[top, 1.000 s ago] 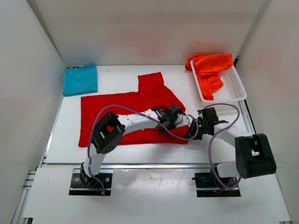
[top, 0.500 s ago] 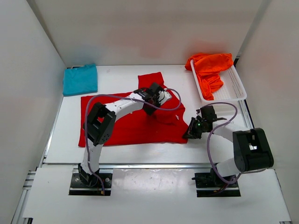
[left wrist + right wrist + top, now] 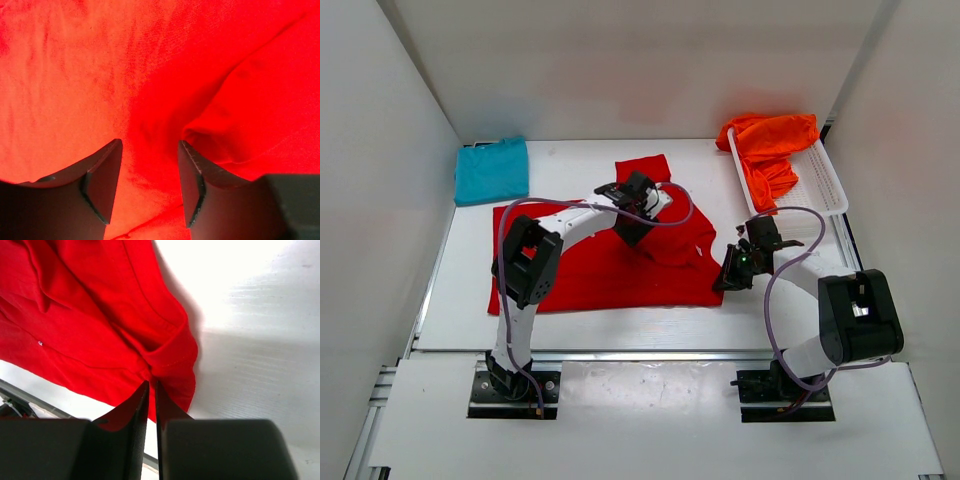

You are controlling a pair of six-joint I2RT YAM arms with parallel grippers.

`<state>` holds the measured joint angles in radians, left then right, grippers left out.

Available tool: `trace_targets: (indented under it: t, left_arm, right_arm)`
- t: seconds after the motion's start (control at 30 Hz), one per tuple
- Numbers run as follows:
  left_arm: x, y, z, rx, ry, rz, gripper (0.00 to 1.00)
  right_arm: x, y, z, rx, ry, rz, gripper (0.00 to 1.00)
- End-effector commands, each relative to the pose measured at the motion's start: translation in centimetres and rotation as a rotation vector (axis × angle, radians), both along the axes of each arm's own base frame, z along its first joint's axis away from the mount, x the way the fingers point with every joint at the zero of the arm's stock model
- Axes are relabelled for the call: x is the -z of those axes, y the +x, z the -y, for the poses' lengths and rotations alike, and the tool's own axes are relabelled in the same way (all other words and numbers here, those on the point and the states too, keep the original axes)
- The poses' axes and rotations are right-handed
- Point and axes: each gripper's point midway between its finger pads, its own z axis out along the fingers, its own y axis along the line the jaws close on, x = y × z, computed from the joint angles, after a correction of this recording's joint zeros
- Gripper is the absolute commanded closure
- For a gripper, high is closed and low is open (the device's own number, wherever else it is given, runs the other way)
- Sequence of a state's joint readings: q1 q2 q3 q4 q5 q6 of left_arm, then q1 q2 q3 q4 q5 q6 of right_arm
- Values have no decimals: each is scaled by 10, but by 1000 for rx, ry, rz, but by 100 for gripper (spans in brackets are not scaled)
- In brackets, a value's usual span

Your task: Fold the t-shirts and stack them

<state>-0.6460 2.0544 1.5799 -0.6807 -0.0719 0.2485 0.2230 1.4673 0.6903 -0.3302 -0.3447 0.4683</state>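
Now the red shirt (image 3: 620,275) is being pinched by the right gripper (image 3: 152,384) only, left gripper (image 3: 150,142) wide; folds risk being dragged.

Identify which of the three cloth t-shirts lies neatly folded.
The teal-blue cloth t-shirt, far left, a compact rectangle. The red cloth t-shirt lies spread out; the orange cloth t-shirt is bunched over the white mesh basket.

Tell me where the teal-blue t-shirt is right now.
In the top view, the teal-blue t-shirt lies folded at the far left corner of the table, just beyond the far left corner of the spread red t-shirt.
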Motion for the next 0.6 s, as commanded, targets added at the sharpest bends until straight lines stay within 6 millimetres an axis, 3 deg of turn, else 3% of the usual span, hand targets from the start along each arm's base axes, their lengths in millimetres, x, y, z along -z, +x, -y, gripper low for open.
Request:
trace_targets:
  t: [0.0,0.1,0.23,0.47,0.57]
  left_arm:
    - [-35,4,15,82,-16,88,41]
    - [-44,-16,33,247,-7,93,41]
    - [-39,-42,54,416,6,96,40]
    - [-27,-45,68,489,22,112,38]
    - [-19,-42,60,487,86,125,38]
  right_arm:
    - [-5,0,1,-21,-23,-1,86]
    - [-5,-2,-1,-20,-14,-2,84]
    - [-5,-6,-1,-15,0,-12,83]
    - [-5,-6,-1,-5,12,-5,82]
    - [-5,-4,0,0,12,-3,82]
